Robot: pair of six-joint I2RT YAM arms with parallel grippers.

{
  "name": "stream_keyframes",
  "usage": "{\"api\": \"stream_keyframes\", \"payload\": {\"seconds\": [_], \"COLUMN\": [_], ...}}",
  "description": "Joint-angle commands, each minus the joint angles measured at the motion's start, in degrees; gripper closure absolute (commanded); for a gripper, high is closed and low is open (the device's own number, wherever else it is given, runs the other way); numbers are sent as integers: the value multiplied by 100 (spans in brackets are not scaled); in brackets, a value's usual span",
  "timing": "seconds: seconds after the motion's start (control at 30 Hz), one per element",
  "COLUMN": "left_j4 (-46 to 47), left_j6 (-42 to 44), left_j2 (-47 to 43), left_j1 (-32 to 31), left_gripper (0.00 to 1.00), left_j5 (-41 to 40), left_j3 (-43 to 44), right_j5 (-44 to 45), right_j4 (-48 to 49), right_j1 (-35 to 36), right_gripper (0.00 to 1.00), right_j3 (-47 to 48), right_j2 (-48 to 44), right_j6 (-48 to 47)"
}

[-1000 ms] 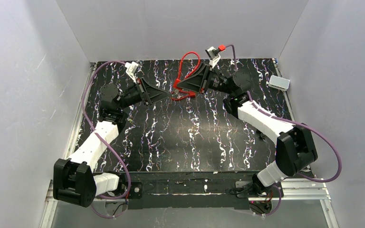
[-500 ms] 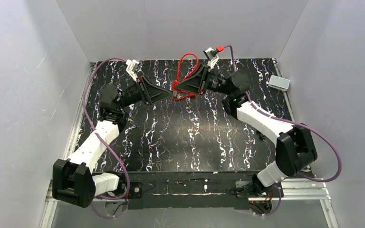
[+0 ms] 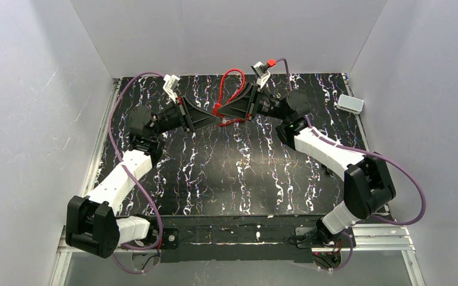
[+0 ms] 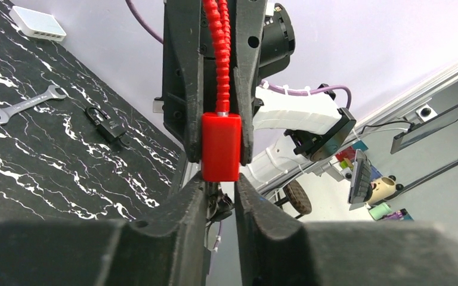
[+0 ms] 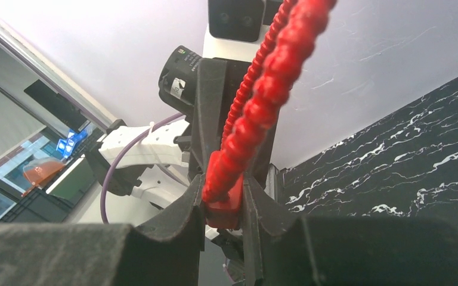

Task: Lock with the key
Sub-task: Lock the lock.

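Two arms of mine meet above the far middle of the table. My right hand is clamped on the body of the red cable lock, its beaded cable running out between the fingers. My left hand sits just beside the body's end, fingers narrow; whether they pinch anything, I cannot tell.

We can read nothing here: the red lock shows plain faces, and marks on the small padlock and motor sticker are too small.
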Motion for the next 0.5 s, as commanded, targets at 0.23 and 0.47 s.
{"api": "stream_keyframes", "payload": {"seconds": [0.23,0.47], "left_j4": [1244,91], "left_j6": [-1133,-210], "left_j2": [94,2], "left_j1": [-19,-19], "left_gripper": [100,100], "left_j5": [-306,-323], "left_j3": [-72,141], "right_j5": [241,474], "right_j4": [1529,752], "right_j1": [28,28], "right_gripper": [99,99], "right_j3": [38,252], "right_j2": [26,38], "right_j6": [801,429]}}
